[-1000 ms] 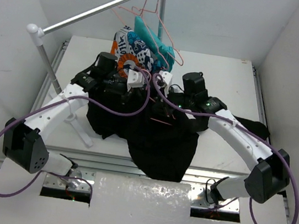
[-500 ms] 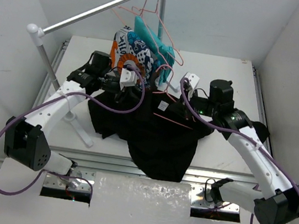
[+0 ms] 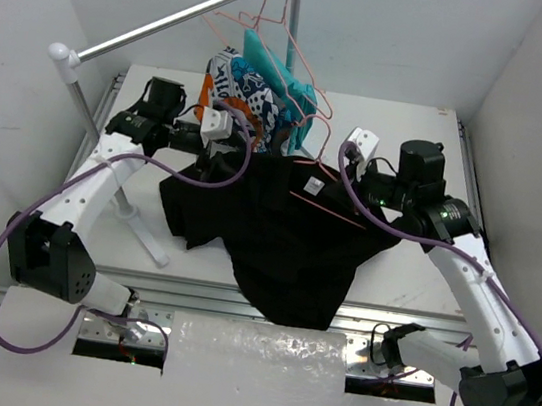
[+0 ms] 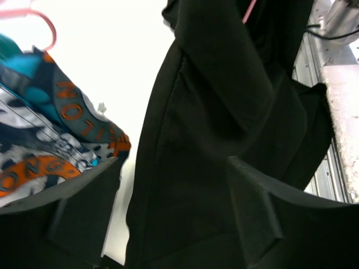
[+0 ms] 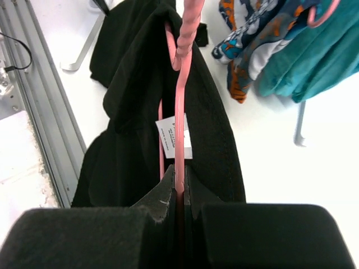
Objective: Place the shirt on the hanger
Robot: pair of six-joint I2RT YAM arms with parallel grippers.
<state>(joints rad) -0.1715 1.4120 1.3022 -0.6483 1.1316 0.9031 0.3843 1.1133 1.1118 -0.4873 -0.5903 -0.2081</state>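
Note:
The black shirt [image 3: 277, 234] lies spread over the table middle, its hem draped past the front edge. The pink hanger [image 3: 328, 204] lies across its collar area. My right gripper [image 3: 325, 166] is shut on the hanger [image 5: 179, 112] wire, with the shirt [image 5: 129, 112] and its white label [image 5: 168, 137] just beyond the fingertips. My left gripper [image 3: 241, 148] stands open at the shirt's upper left edge. In the left wrist view the shirt [image 4: 224, 84] hangs loose in front of the left gripper [image 4: 174, 207], held by neither finger.
A patterned orange, navy and white garment [image 3: 236, 92] and a teal garment [image 3: 283, 79] hang behind the shirt. Spare pink hangers [image 3: 278, 12] hang on the metal rail [image 3: 165, 22]. The rack's leg [image 3: 141, 230] stands left of the shirt.
My left gripper has opened, let go of the shirt and drawn back left. My right gripper has moved right with the hanger, and the shirt now lies wider.

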